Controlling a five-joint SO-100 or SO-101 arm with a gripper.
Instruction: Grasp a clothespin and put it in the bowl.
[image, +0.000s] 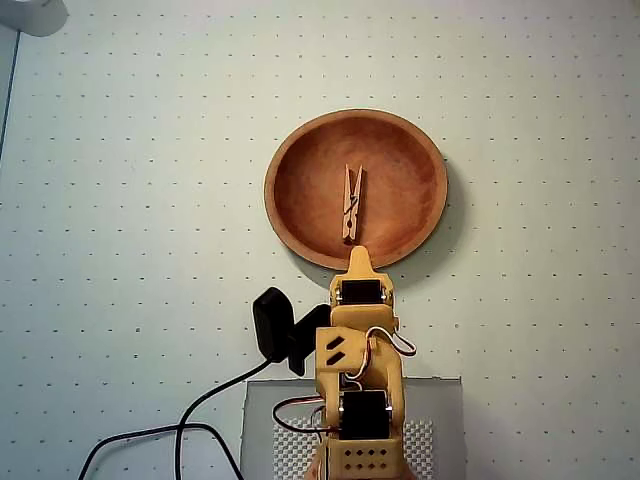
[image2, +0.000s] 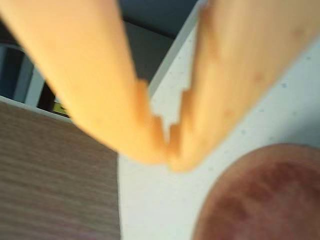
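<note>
Although the task names a grasp as its first step, the clothespin (image: 352, 203) already lies flat inside the bowl (image: 290, 200), close to the bowl's centre, its length running from the bowl's middle toward the near rim in the overhead view; judged from this, the placing step appears complete. In that same view, the gripper (image: 359, 256) sits at the bowl's near rim, its tip just over the edge and close beside the nearest end of the clothespin; whether it touches the pin cannot be told. In the wrist view the gripper (image2: 169, 150) is closed, both orange fingertips (image2: 145, 142) meeting at the tip with nothing held between them; part of the bowl (image2: 260, 200) shows low and to the right, blurred. The white dotted table (image: 120, 200) surrounds the bowl on all sides; a black cable (image: 190, 420) trails on the arm's side of the bowl, well apart from it. Handling judgement: the clothespin is light, stiff wood and likely to slide or skitter on the bowl's smooth surface if nudged; if regrasped, take it across the two prongs near the metal spring, where the body is thickest; avoid the tapered tips, which may slip from the pads.
</note>
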